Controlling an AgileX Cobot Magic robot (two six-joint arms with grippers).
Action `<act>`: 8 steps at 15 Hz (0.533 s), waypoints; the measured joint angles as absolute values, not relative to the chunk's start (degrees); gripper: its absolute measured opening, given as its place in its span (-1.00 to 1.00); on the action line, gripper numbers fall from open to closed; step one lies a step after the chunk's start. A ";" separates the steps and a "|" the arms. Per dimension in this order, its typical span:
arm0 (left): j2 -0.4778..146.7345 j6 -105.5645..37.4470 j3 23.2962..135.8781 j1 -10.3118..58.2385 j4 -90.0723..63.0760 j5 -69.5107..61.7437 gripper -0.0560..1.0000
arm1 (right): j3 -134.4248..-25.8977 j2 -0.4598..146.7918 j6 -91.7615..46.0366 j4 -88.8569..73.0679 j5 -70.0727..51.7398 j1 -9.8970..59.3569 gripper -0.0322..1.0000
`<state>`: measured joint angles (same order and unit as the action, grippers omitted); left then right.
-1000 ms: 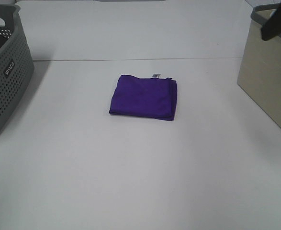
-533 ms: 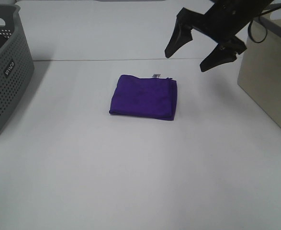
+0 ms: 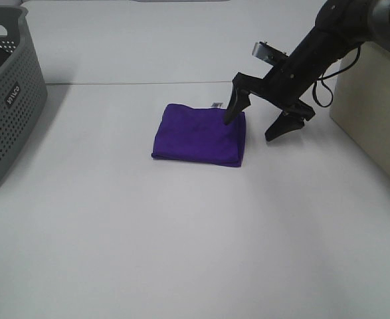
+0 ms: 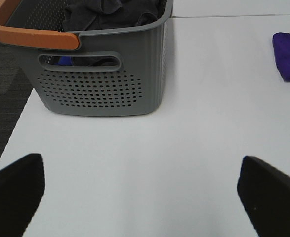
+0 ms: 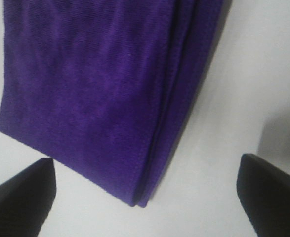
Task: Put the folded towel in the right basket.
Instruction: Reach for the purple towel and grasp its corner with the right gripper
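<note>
1. Folded purple towel: flat on the white table, just above the centre of the high view.
2. My right claw: jaws wide apart, holding nothing. One finger is at the towel's upper right corner, contact not discernible; the other is over bare table just right of it.
3. Beige basket: right edge of frame, well apart from the towel.
4. Grey perforated basket: left edge, dark cloth inside.
5. My left claw: jaws apart, empty, near the grey basket.
</note>
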<state>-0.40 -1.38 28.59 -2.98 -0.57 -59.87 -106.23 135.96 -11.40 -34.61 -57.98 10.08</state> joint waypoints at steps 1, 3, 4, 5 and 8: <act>-0.40 -1.38 28.59 -2.98 -0.57 -59.87 0.98 | -106.46 136.82 -11.40 -34.55 -57.18 9.57 0.90; -0.40 -1.38 28.59 -2.98 -0.57 -59.87 0.98 | -106.68 138.20 -11.40 -34.84 -55.18 8.77 0.89; -0.40 -1.38 28.59 -2.98 -0.57 -59.87 0.98 | -106.80 138.43 -11.40 -34.95 -55.00 8.71 0.89; -0.40 -1.38 28.59 -2.98 -0.57 -59.87 0.98 | -106.97 138.66 -11.29 -35.35 -55.00 8.42 0.89; -0.40 -1.38 28.59 -2.98 -0.57 -59.87 0.98 | -107.20 139.06 -11.23 -36.90 -53.80 8.42 0.89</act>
<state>-0.40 -1.38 28.59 -2.98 -0.57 -59.87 -107.20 139.06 -11.23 -36.90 -53.80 8.42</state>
